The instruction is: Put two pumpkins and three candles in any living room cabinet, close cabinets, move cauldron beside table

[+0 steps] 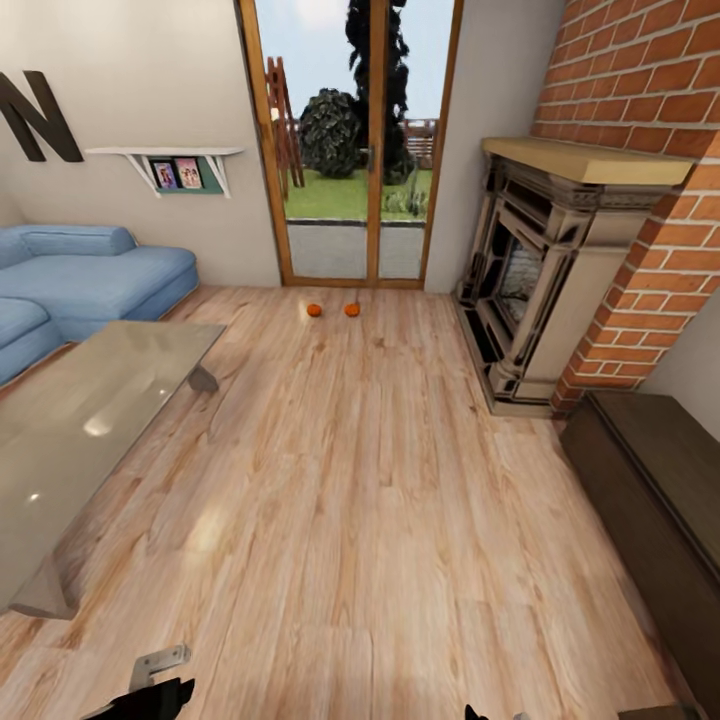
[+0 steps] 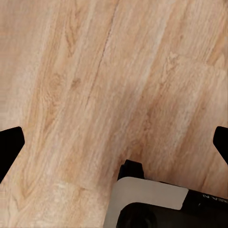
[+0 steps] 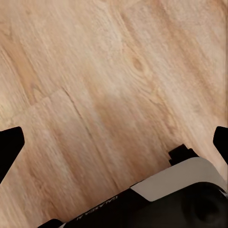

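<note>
across the room runs a pale wooden floor (image 1: 380, 500), reaching from the robot to the glazed garden doors (image 1: 355, 140) in the far wall. a blue sofa (image 1: 90, 280) fills the far left corner under a white wall shelf (image 1: 170, 155), and a brick chimney wall (image 1: 640, 150) with a dark ornate fireplace (image 1: 530, 280) takes the far right. the table (image 1: 80, 420), glossy grey with angled legs, lies along the left edge of the floor, in front of the sofa. the cabinet (image 1: 660, 490), long, low and dark brown, stands along the right edge of the floor just this side of the fireplace; its front looks shut, as far as the angle allows. the pumpkins (image 1: 314, 310), two small orange balls, sit on the floor at its far edge, just before the doors, near each other but apart, well away from both table and cabinet.

the left gripper (image 2: 114, 142) hangs over bare boards, its two dark fingertips (image 2: 9, 145) wide apart at opposite edges of the wrist view with nothing between them. the right gripper (image 3: 114, 142) is likewise spread wide and empty above the floor, one fingertip (image 3: 9, 145) at each side. part of the robot's grey and black base (image 2: 152, 204) shows beneath each wrist.
</note>
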You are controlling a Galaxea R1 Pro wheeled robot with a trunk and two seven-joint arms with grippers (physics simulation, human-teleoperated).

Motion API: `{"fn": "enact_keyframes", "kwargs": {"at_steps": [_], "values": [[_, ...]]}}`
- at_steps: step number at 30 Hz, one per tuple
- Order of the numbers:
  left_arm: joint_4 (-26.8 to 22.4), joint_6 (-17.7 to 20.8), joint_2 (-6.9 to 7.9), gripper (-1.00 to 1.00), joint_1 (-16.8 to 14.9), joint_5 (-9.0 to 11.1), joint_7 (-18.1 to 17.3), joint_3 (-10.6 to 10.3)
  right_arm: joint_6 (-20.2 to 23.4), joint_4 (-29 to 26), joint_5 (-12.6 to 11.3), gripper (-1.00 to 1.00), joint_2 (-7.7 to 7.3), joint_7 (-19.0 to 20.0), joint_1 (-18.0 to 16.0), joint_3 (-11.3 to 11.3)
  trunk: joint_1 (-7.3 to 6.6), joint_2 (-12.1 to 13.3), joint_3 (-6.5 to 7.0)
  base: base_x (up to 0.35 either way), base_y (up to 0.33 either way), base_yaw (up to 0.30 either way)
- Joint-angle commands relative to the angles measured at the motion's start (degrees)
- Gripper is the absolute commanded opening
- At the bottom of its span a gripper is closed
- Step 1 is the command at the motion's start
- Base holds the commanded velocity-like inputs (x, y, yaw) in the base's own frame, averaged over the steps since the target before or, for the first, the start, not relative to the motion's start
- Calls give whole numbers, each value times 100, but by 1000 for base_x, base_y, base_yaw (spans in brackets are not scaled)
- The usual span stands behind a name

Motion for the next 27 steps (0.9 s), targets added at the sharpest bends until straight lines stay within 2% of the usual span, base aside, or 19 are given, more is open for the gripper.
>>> {"fn": "enact_keyframes", "kwargs": {"at_steps": [1, 4, 6, 8, 10, 13, 17, 19, 24, 27], "values": [[-12, -12, -16, 100, -4, 43, 89, -47, -27, 11, -58, 100, 4, 16, -5, 27, 4, -7, -7, 190, 0, 2], [22, -102, -153, 100, -3, -13, 169, -61, -24, 13, -59, 100, 4, -36, -5, 24, 4, -7, -7, 89, 0, 1], [75, -140, -237, 100, -7, -180, 301, -60, -4, 17, -65, 100, 5, -190, -5, 21, 4, -7, -7, 30, 0, 0], [102, -209, -347, 100, -9, -352, 507, -55, 11, 14, -56, 100, 11, -578, -5, 21, 4, -7, -7, 12, 0, 0], [161, -340, -448, 100, -10, -437, 747, -48, 13, 5, -46, 100, 17, -1067, -5, 21, 4, -7, -7, 5, 0, 0], [301, -592, -521, 100, -16, -481, 961, -44, 14, -4, -37, 100, 73, -1549, -5, 25, 4, -7, -7, 2, 0, 0], [361, -712, -565, 100, -18, -486, 1022, -36, 19, -2, -12, 100, 199, -1709, -5, 34, 4, -7, -7, 0, 0, 0], [370, -732, -589, 100, -19, -512, 1029, -35, 16, 0, 115, 100, 232, -1734, -5, 37, 4, -7, -7, 0, 0, 0], [320, -658, -643, 100, -25, -514, 1023, -36, 4, -2, 729, 100, 259, -1750, -5, 32, 4, -7, -7, 0, 0, 0], [332, -360, -709, 100, -47, -460, 1028, -32, 9, -6, 867, 100, 263, -1751, -5, 31, 4, -7, -7, 0, 0, 0]]}}
